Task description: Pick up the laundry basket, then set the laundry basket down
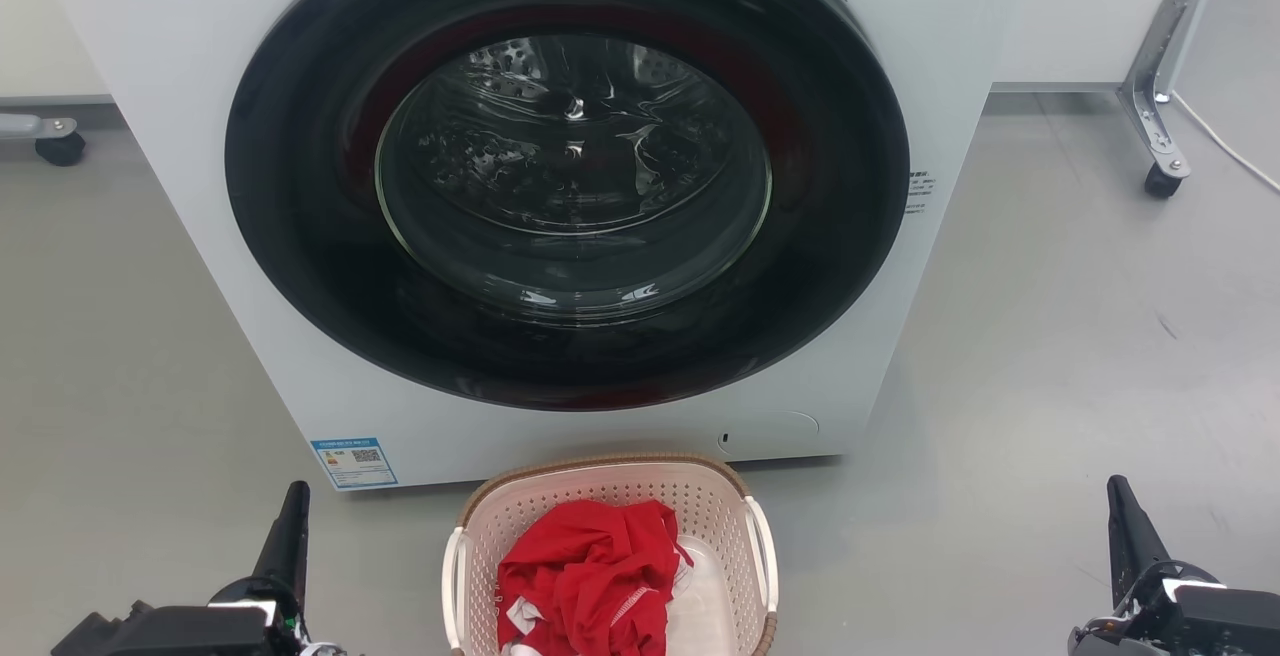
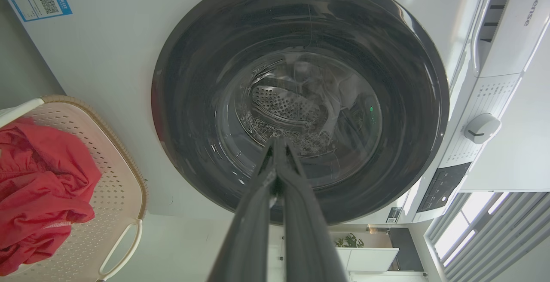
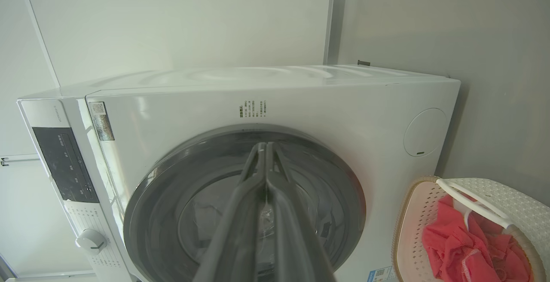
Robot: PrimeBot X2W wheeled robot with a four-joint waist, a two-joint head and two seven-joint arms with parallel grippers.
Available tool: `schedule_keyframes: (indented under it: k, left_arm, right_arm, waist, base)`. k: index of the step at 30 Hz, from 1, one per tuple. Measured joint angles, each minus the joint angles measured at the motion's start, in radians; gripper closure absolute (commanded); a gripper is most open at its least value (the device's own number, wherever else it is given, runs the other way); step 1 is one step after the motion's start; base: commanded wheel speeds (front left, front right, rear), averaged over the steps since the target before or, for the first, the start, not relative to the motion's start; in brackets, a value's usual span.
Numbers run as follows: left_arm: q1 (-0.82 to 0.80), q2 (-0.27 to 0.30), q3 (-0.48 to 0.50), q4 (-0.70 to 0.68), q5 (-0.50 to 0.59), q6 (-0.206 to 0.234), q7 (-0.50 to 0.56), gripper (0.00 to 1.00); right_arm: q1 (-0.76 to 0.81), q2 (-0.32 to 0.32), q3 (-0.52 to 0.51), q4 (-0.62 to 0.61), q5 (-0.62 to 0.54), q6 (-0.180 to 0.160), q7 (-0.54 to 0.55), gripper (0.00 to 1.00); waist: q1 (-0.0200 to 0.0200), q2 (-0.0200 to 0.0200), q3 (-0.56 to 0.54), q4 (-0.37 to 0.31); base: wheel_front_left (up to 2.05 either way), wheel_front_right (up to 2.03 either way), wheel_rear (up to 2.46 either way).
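Fingers (image 1: 286,536) near partly visible laundry basket (image 1: 600,462)

A smooth grey floor (image 1: 1050,356) spreads across the sides and bottom of the frame. A white front-loading washing machine (image 1: 565,216) stands on it, upper centre. A cream laundry basket (image 1: 610,481) sits at bottom centre, close to the machine's base. A black wheel (image 1: 60,148) rests at upper left, and a second wheel (image 1: 1162,181) at upper right, near a thin white cable (image 1: 1225,146).

Right claw (image 3: 266,145), fingers (image 3: 242,204) together, before washing machine (image 3: 343,114); laundry basket (image 3: 414,226) lower right.
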Motion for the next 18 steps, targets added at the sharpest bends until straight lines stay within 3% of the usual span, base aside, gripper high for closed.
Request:
schedule_keyframes:
  k: [18]
  left_arm:
    - [0.0, 0.0, 0.0, 0.0, 0.0, 0.0, 0.0, 1.0]
  right_arm:
    - [0.0, 0.0, 0.0, 0.0, 0.0, 0.0, 0.0, 1.0]
  waist:
    - [0.0, 0.0, 0.0, 0.0]
  base:
    - [0.0, 0.0, 0.0]
